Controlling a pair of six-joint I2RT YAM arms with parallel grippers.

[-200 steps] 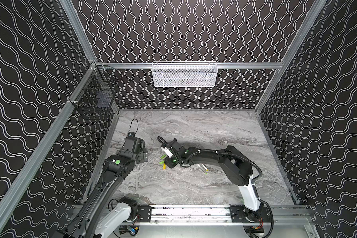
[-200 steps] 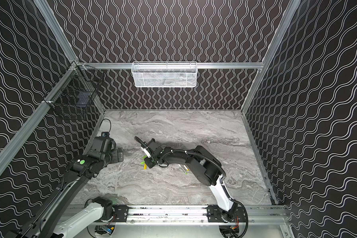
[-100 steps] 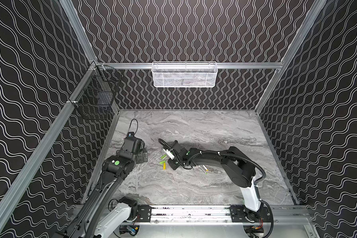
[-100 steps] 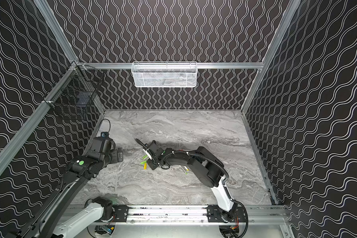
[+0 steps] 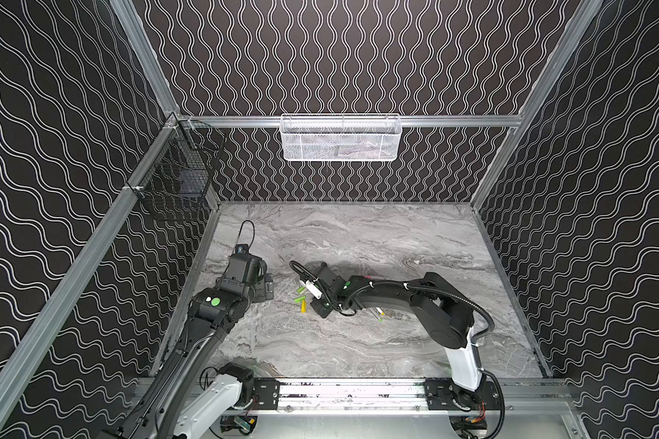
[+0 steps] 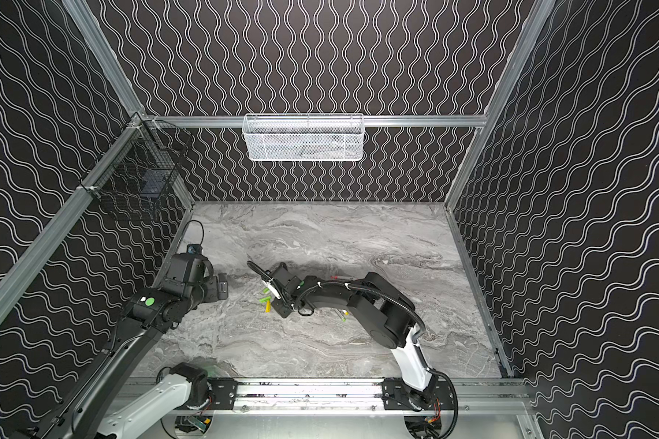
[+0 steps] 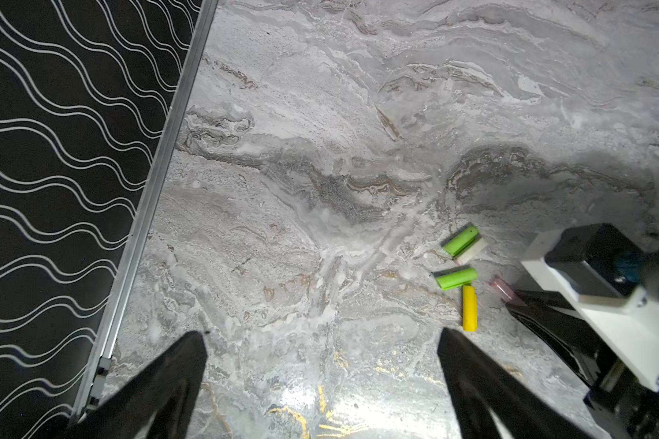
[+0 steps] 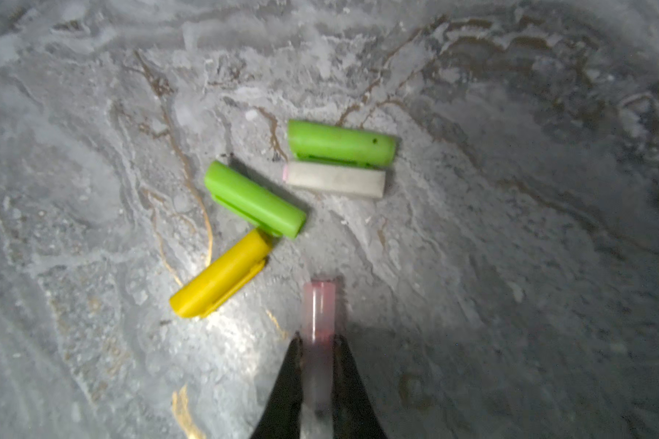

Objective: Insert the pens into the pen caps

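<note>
**Right gripper pinches a pink-ended pen beside the caps**

The marble table (image 5: 358,235) carries everything, and the yellow cap (image 8: 221,279) lies left of its middle in both top views. Far behind the yellow cap, a white mesh basket (image 5: 340,138) hangs on the rear rail. A black wire basket (image 5: 176,182) hangs on the side wall, behind and to the left of the cap.

The left gripper (image 7: 320,333) hovers to the left of the yellow cap, well apart from it. Its jaws are spread wide and hold nothing. The right gripper (image 8: 317,338) sits just right of the yellow cap, jaws pressed onto a pink-ended pen (image 8: 319,304). The pen's pink end points toward the caps and is near the yellow cap without touching it. The pen is still down at the table.

Two more pens (image 5: 377,313) lie farther right of the yellow cap, under the right arm.

A green cap (image 8: 253,199) touches one end of the yellow cap. Beyond it lies a second green cap (image 8: 341,143), with a pale cap (image 8: 333,179) pressed along its side.
</note>
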